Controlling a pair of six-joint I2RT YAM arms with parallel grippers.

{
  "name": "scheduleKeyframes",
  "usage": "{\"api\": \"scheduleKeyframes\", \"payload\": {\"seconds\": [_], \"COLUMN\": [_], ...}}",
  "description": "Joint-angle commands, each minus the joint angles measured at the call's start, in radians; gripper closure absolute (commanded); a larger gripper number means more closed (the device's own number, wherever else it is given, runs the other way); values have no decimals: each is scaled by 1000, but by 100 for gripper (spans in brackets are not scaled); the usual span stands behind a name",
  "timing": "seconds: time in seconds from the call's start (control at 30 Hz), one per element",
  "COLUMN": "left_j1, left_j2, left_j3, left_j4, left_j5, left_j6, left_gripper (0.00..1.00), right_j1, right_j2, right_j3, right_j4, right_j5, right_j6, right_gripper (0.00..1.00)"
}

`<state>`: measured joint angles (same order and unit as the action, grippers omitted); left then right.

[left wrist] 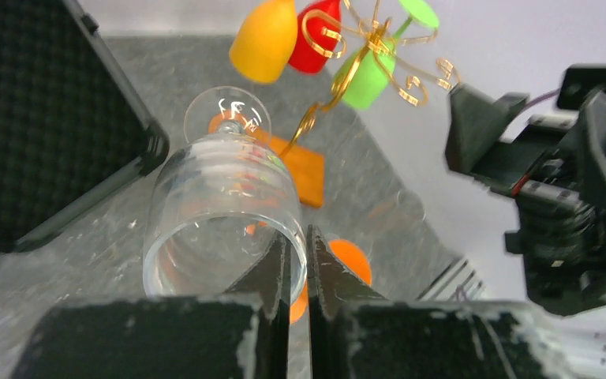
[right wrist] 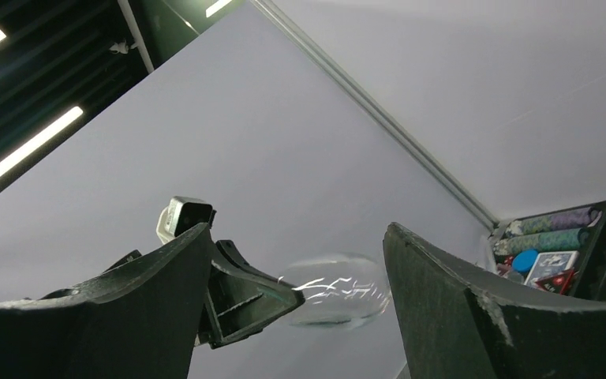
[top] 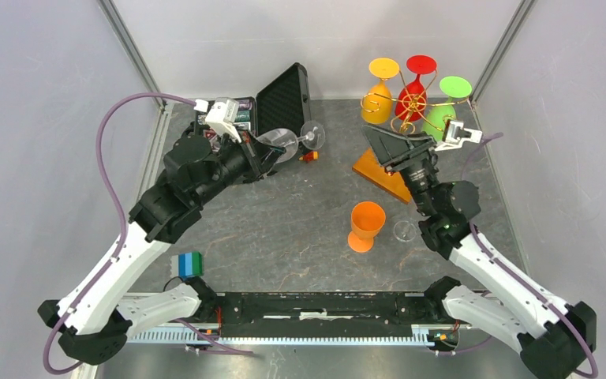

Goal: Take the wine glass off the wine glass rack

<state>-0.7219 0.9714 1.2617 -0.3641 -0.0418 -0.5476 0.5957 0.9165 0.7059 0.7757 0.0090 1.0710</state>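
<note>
The gold wire wine glass rack (top: 410, 103) stands at the back right on its orange-brown wooden base (top: 379, 174). A yellow glass (top: 379, 91), a red glass (top: 416, 87) and a green glass (top: 444, 106) hang on it upside down. My left gripper (top: 267, 154) is shut on the rim of a clear wine glass (top: 288, 142) and holds it sideways above the table, well left of the rack. In the left wrist view, one finger is inside the bowl (left wrist: 221, 197) and one outside (left wrist: 298, 237). My right gripper (top: 398, 146) is open and empty above the wooden base; it also shows in the right wrist view (right wrist: 298, 237).
An open black foam-lined case (top: 284, 95) stands at the back, behind the held glass. An orange goblet (top: 365, 225) stands upright mid-table, with a faint clear glass (top: 404, 230) next to it by the right arm. Grey walls close in the sides and back.
</note>
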Motion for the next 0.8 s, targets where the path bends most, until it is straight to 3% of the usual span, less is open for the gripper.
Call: {"api": "scheduleKeyframes", "payload": {"seconds": [0.0, 0.17, 0.33, 0.77], "left_j1": [0, -29, -164, -341], "left_j2": [-16, 45, 148, 420], "left_j3": [134, 158, 159, 195], "left_j4": [-267, -425, -519, -569], "left_j5": [92, 138, 12, -92], "left_j6": [174, 209, 233, 270], "left_gripper": [98, 98, 98, 98], "right_j1": [4, 3, 4, 4], "right_j2": [-69, -123, -179, -342], "right_j3": [10, 7, 3, 50], "right_j4": [-98, -192, -297, -556], "right_j5": [76, 121, 189, 434], "right_j6": [-131, -196, -261, -474], "right_gripper": [17, 17, 17, 18]}}
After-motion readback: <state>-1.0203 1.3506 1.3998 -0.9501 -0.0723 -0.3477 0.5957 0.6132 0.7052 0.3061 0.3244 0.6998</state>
